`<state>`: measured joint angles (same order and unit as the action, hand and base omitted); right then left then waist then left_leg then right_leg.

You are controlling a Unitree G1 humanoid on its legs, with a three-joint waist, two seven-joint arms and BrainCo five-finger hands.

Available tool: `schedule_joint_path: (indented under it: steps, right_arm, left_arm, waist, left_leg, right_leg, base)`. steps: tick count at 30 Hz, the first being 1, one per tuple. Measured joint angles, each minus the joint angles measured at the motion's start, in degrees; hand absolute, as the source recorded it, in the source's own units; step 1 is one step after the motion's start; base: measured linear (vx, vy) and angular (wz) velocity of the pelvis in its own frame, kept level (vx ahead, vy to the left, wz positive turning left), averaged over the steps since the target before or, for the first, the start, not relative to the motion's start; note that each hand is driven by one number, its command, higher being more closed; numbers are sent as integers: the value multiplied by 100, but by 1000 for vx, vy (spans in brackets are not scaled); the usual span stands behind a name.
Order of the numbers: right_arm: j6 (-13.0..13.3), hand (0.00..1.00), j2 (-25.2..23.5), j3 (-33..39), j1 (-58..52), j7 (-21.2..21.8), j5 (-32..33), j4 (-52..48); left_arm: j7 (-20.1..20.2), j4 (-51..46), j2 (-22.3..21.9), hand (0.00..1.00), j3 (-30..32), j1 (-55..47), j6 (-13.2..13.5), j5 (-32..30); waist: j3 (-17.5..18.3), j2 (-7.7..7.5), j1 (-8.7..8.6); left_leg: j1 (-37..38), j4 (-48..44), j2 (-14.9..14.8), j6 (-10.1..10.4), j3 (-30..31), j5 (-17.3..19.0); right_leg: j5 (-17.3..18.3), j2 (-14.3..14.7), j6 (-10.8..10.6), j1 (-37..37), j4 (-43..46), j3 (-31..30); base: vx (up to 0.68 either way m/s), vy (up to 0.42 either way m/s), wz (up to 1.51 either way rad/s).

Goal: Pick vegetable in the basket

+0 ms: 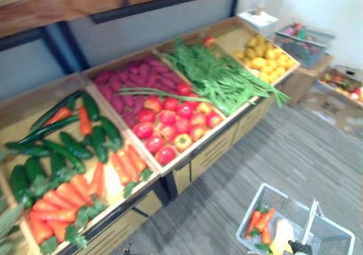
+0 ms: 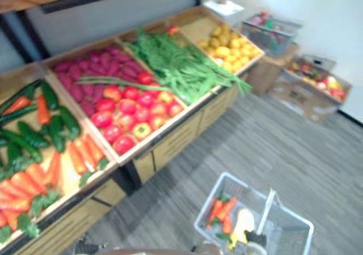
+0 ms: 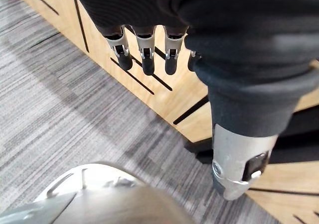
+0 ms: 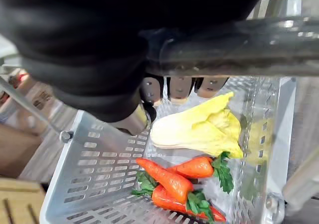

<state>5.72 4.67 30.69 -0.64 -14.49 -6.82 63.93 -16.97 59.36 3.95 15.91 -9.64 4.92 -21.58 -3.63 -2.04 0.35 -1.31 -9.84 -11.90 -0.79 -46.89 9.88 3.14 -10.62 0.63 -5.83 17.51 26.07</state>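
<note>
My right hand (image 4: pixel 89 69) is closed around the handle (image 4: pixel 239 45) of the wire basket (image 4: pixel 84 184), with the fingers (image 4: pixel 179 87) curled under the bar, so the basket hangs from it. Inside the basket lie the carrots (image 4: pixel 174 181), orange with green tops, and touching them a pale yellow cabbage (image 4: pixel 199 127); both rest on the bottom grid.

My left hand (image 3: pixel 209 30) hangs to the left of the basket. Its fingers (image 3: pixel 148 55) are straight and a little apart, pointing toward the wooden front of the desk (image 1: pixel 212 150).

Under the basket is the floor (image 1: pixel 295 147), a grey carpet with fine stripes. To the left of the basket and beyond it stands the long wooden desk, divided into compartments. Nearest on the left there is a carrot pile (image 1: pixel 62 201) with dark green cucumbers (image 1: pixel 68 147) behind it. The next compartment has red tomatoes (image 1: pixel 170 127) and purple roots (image 1: pixel 127 82). Then come long green stalks (image 1: pixel 221 76), and farthest from the basket some yellow fruit (image 1: pixel 266 56).

Far beyond the basket, past the end of the desk, a second wire basket (image 1: pixel 303 42) sits on a brown box, with an open cardboard box (image 1: pixel 334 93) of produce beside it on the floor, before a white wall (image 1: pixel 323 5).
</note>
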Motion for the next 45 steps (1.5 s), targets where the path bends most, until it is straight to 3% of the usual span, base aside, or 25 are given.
schedule_joint_path:
  steps: [1,2,3,4,5,8,13,15,16,17,18,20,22,25,26,28,35,37,40,41,42,44,45]
  right_arm:
    - [-58,100,41,-1,119,13,0,43]
    - [-48,100,-40,-23,227,2,5,42]
    - [-74,100,-68,44,264,-37,17,54]
    - [-119,100,-77,-11,279,-23,7,97]
    - [-126,100,-59,-149,245,-3,1,102]
    - [-129,100,-5,-401,135,3,8,110]
    - [-54,100,7,-594,16,5,19,119]
    - [5,100,54,-782,38,16,13,114]
    - [8,100,84,-892,60,20,10,114]
    - [21,100,119,-940,73,28,5,114]
    - [23,100,216,-1090,135,46,3,133]
    - [44,100,229,-1175,182,78,-1,125]
    - [85,100,275,-1329,233,71,-1,122]
    - [99,100,329,-1327,231,77,-1,121]
    - [109,100,330,-1324,232,76,-1,121]
    - [139,100,285,-1325,269,91,-1,123]
    - [205,100,278,-1334,154,78,-7,-25]
    - [231,100,249,-1384,184,96,-15,-99]
    - [240,100,204,-1355,183,71,-144,-239]
    - [259,100,158,-1369,193,68,-198,-258]
    - [282,100,84,-1335,214,24,-200,-332]
    - [291,100,112,-1274,164,-9,-204,-323]
    - [295,100,105,-1279,154,-4,-226,-256]
  left_arm:
    - [0,1,-49,0,-51,0,0,-2]
    - [16,-6,115,0,-78,91,-7,-4]
    - [15,-25,187,0,-101,115,-6,-4]
    - [14,-3,291,0,-99,137,-13,-4]
    - [12,5,303,0,-103,125,-14,-5]
    - [-16,3,166,0,-267,260,-10,-59]
    - [-18,0,111,0,-379,289,-14,-174]
    - [-16,3,75,0,-441,265,-12,-207]
    - [-14,7,54,0,-438,235,-13,-207]
    - [-13,18,26,0,-442,211,-13,-208]
    - [-32,34,-67,0,-442,127,-8,-206]
    - [-37,69,-94,0,-454,48,-7,-203]
    - [-71,112,-104,0,-473,50,-3,-200]
    - [-78,125,-130,0,-426,77,2,-199]
    - [-79,127,-128,0,-413,95,2,-200]
    - [-79,150,-124,0,-254,119,0,-200]
    - [-76,222,-86,0,-331,168,-6,-223]
    - [-72,223,-51,0,-419,192,-9,-223]
    - [-66,216,33,0,-487,326,-3,-224]
    - [-70,217,51,0,-472,323,-7,-230]
    - [-67,203,93,0,-473,325,-5,-232]
    - [-73,154,142,0,-422,314,-9,-230]
    - [-75,157,183,0,-412,253,-9,-230]
  waist:
    - [28,82,8]
    - [-32,-62,-34]
    - [-69,-135,-34]
    - [-93,-223,-17]
    - [-92,-217,-20]
    - [-66,14,-82]
    - [-112,190,-165]
    - [-178,303,-151]
    - [-220,297,-128]
    - [-236,330,-88]
    - [-257,399,26]
    - [-264,413,64]
    - [-289,465,135]
    - [-334,530,143]
    - [-328,550,144]
    - [-451,419,160]
    - [-396,371,141]
    - [-403,373,151]
    - [-486,285,139]
    - [-500,256,140]
    - [-495,139,96]
    - [-483,-8,84]
    - [-435,-84,126]
  left_leg:
    - [-76,245,35,83,-264,-222]
    - [-172,100,51,81,-482,-221]
    - [-168,19,40,83,-608,-221]
    - [-169,-224,-90,99,-763,-209]
    - [-153,-457,-248,127,-815,-186]
    - [-118,-912,-695,215,-904,-134]
    - [123,-1509,-1209,310,-919,-199]
    - [153,-2147,-1495,386,-602,-322]
    - [44,-2412,-1524,369,-131,-410]
    - [-117,-2456,-1326,448,659,-356]
    - [-159,-2051,-558,620,2186,-10]
    - [-162,-1778,-137,653,2875,140]
    - [-166,-1162,400,694,3936,191]
    - [46,-607,664,590,4793,510]
    - [48,-569,662,542,4784,603]
    - [72,-549,779,403,4494,694]
    - [437,-12,958,203,3972,570]
    - [446,-31,842,220,3714,561]
    - [668,-69,760,314,3496,478]
    - [740,-47,726,302,3423,471]
    - [783,-1,746,285,3318,480]
    - [859,55,756,279,3326,484]
    - [850,55,752,283,3340,486]
  right_leg:
    - [222,6,-190,-149,-76,17]
    - [482,-183,-209,-355,175,89]
    - [475,-229,-248,-350,97,113]
    - [430,-107,-329,-263,-250,138]
    - [388,59,-394,-81,-635,144]
    - [212,453,-326,255,-1245,112]
    - [92,823,-159,721,-1686,-89]
    - [42,951,-95,853,-1765,-411]
    - [26,963,-70,915,-1761,-638]
    - [13,931,-70,908,-1735,-892]
    - [-93,835,-101,848,-1733,-1494]
    - [-143,827,-125,766,-1741,-1879]
    - [-205,918,-166,592,-1738,-2474]
    - [-313,1051,-391,415,-1863,-2998]
    - [-372,1043,-444,399,-1894,-3044]
    - [-575,934,-596,405,-1971,-3300]
    - [-606,794,-648,139,-1757,-3460]
    - [-579,920,-606,-220,-1191,-3277]
    - [-537,927,-566,-645,-110,-2389]
    - [-397,850,-395,-718,203,-2112]
    - [10,601,-76,-882,895,-1753]
    - [304,131,-99,-929,1598,-1344]
    - [263,-47,-133,-868,1545,-1325]
  base:
    - [-212,-125,-106]
    - [-126,-174,-93]
    - [19,-285,-75]
    - [23,-301,-88]
    - [14,-320,-82]
    - [-47,-213,-40]
    - [-66,-109,-24]
    - [-82,-59,-66]
    - [-61,-11,-92]
    - [-34,62,-173]
    - [-28,94,-179]
    - [-28,98,-152]
    - [-80,186,-147]
    - [-45,225,-94]
    - [15,249,-72]
    - [-31,201,-53]
    - [52,102,-34]
    - [63,4,-62]
    - [5,-23,-36]
    - [-56,-33,-2]
    - [-55,-42,18]
    - [36,-73,38]
    - [96,-148,11]
